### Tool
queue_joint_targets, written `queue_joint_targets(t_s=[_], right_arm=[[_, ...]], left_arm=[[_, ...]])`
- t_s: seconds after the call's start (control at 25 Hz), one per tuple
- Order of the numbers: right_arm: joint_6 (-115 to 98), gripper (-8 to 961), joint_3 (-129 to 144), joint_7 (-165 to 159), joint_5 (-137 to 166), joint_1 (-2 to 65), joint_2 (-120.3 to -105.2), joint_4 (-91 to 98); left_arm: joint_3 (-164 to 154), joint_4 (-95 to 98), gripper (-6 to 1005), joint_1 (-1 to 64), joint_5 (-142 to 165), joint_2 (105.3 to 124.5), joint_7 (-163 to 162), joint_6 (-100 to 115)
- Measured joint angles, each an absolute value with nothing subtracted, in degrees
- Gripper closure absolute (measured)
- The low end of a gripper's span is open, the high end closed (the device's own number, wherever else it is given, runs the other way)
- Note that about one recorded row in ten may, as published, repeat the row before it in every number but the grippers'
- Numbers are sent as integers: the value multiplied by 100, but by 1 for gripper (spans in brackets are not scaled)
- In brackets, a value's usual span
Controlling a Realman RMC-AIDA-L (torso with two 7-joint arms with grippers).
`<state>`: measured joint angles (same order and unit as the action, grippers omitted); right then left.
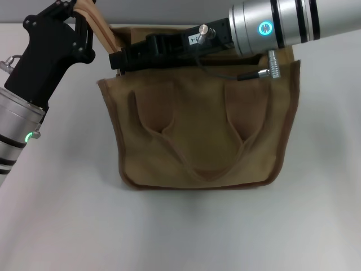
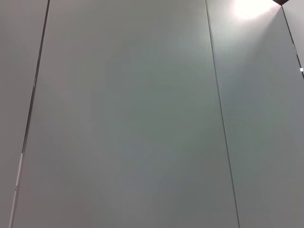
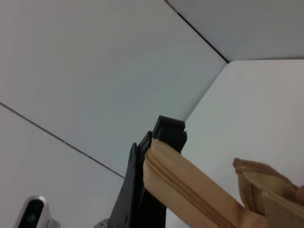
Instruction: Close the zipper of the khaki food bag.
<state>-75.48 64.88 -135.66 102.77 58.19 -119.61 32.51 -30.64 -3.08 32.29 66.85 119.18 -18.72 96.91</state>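
Lying flat on the white bench (image 1: 67, 226), the khaki food bag (image 1: 197, 135) has its opening along the edge farthest from the robot, and both arms work along that edge. The left gripper (image 1: 84, 22) sits at the bag's left far corner, fingers clamped on a strip of tan zipper tape that rises from the corner up out of the head view. The right wrist view shows that grip plainly — the black fingers (image 3: 164, 137) pinch the tail of the zipper (image 3: 190, 194), whose teeth run down from them toward the bag's corner.

The right gripper (image 1: 118, 59) reaches in from the right, its black body stretched along the top edge, its tip just beside the left corner and close below the left fingers. Whether its fingers are apart or closed on anything I cannot tell; the silver pull tab is not visible in any view.

The relation that matters: the zipper's long axis runs along the bag's far edge, left to right, in line with the right arm's own body. With the left fingers anchoring the tape at one end, the closing stroke is most likely a straight pull along that line, away from the anchored end — so the right arm is best placed for it.
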Motion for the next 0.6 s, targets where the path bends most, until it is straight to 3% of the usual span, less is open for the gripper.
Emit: queue_joint_targets(t_s=[0.6], right_arm=[[-7709, 525, 6650, -13437, 10058, 5621, -11954, 3543]], left_arm=[[-3023, -316, 930, 3217, 6670, 11917, -1838, 9645]])
